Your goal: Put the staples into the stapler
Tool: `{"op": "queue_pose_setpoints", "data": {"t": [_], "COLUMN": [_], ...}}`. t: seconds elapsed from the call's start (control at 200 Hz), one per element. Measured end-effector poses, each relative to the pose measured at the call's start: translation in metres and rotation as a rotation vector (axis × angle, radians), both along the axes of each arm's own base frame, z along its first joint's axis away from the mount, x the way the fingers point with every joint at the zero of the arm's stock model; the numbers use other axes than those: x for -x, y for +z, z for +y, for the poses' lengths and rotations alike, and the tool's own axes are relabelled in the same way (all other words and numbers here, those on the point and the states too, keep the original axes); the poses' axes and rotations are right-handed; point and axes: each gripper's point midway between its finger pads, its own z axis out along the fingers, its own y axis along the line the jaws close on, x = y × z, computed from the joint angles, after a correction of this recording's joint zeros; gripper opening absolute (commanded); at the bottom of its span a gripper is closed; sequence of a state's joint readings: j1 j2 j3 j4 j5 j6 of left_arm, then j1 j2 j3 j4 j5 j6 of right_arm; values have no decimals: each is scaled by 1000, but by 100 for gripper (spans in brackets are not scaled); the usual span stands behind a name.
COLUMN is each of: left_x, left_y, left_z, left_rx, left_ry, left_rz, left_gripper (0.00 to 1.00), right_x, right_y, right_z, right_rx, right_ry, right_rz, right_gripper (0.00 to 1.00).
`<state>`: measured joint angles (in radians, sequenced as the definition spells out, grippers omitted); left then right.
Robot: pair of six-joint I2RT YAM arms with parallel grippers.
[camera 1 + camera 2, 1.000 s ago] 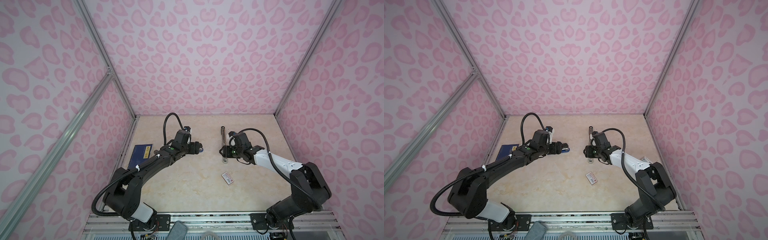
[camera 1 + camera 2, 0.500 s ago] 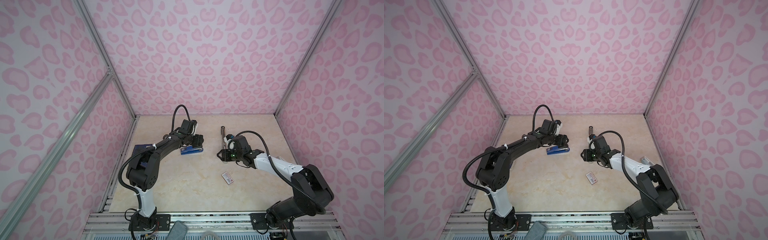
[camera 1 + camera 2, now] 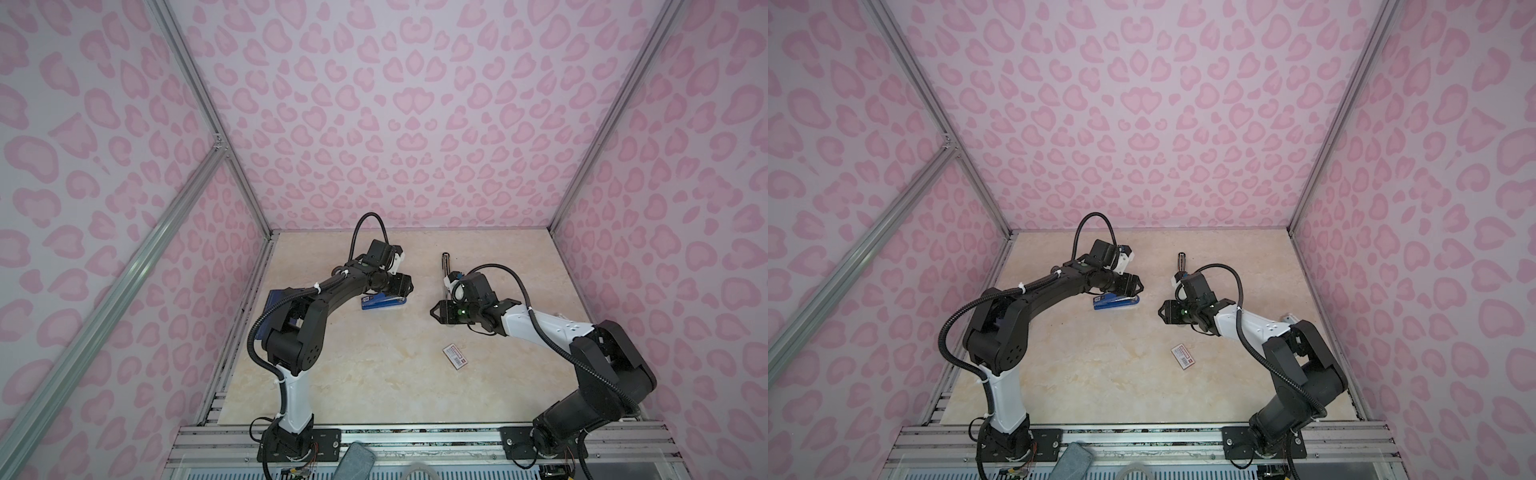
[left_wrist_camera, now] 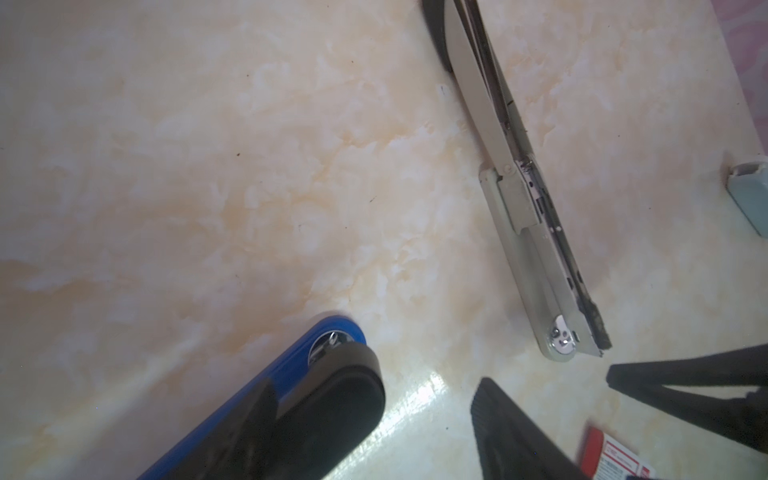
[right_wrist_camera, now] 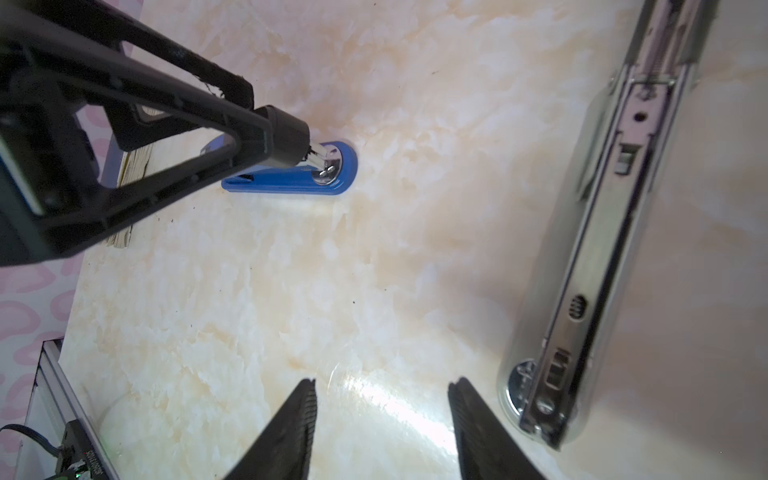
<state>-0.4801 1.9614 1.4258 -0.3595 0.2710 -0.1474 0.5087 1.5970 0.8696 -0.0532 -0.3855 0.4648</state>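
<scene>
Gaping, left tool (image 3: 409, 286) and right tool (image 3: 433, 311) hang over a marbled table (image 3: 374, 374) between pink-spotted walls (image 3: 415, 124).

This looks like a robotics lab test booth: pink patterned walls (image 3: 415, 124) on aluminium framing (image 3: 143, 247) box in a marble-look counter (image 3: 374, 374), with two arms (image 3: 295, 399) bolted to a metal rail (image 3: 415, 440) at its front edge.

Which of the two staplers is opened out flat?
The silver stapler, stretched out in one long line; the blue stapler has its top over its base.
</scene>
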Motion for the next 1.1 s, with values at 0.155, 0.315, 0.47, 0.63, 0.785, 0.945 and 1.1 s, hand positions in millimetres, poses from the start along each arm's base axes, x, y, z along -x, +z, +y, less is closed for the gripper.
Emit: {"op": "queue_pose_setpoints", "data": {"t": [0.155,0.315,0.47,0.63,0.785,0.945,1.1], "left_x": [3,1,-1,-5,-3,2,7], "left_y": [-6,-5,0,2,-15,-24,-25], "left_z": [9,16,20,16,13,12,4], "left_rx": [-95,-181,-248,-272,-282,-287,-282], "left_ry": [-43,-117,-210,-283,-323,-341,-365], "left_rz": [-31,-87,-144,-169,-131,-103,-101], "left_gripper": [79,78,75,74,64,47,34], "right_x": [2,3,4,3,1,-1,-6], "right_y": [-5,-8,-10,-11,-8,-6,-11], "right_z": [3,5,5,6,8,9,12], "right_rx": [-1,-1,1,1,-3,-5,-3], "right_ry": [4,7,9,9,9,9,4], "right_rz": [14,24,31,33,27,22,35], "right_gripper": [55,54,54,53,53,52,51]}}
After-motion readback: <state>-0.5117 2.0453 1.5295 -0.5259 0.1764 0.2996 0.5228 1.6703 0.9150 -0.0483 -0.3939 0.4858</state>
